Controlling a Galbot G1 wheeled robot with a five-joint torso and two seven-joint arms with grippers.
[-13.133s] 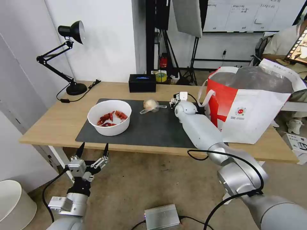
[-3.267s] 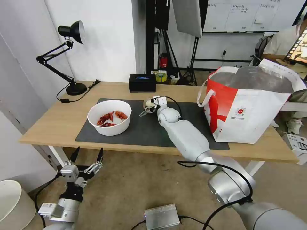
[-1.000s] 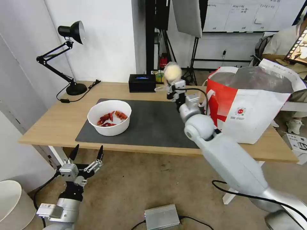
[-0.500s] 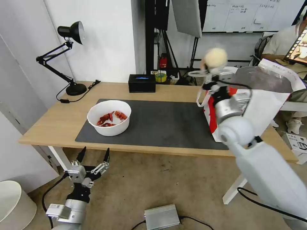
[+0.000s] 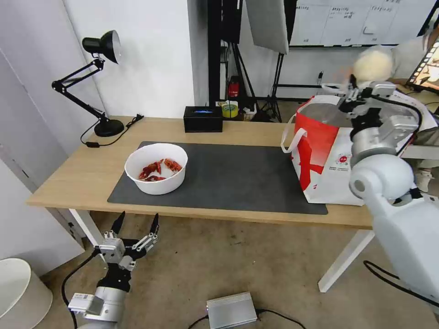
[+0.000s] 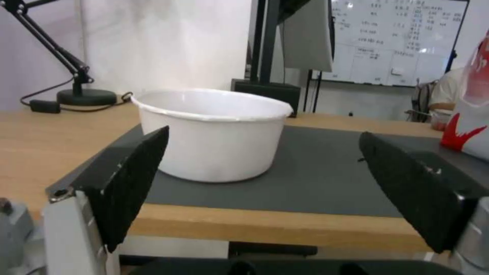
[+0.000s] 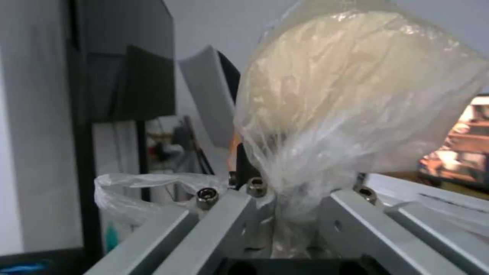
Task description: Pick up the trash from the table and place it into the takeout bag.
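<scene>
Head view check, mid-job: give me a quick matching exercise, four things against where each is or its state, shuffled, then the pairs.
Things:
1. wrapped lump
2. white bowl
3. left pincer
4. takeout bag

Places or states:
A. standing at the mat's right end
B. open, below the table edge
C. clamped in the right pincer above the bag
D. on the mat, shells inside

Pairs: 1-C, 2-D, 3-B, 4-A

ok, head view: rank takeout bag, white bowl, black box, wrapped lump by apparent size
1. takeout bag
2. white bowl
3. black box and wrapped lump, held up in the right claw: look alike, and differing camera distance makes ranking unsure.
</scene>
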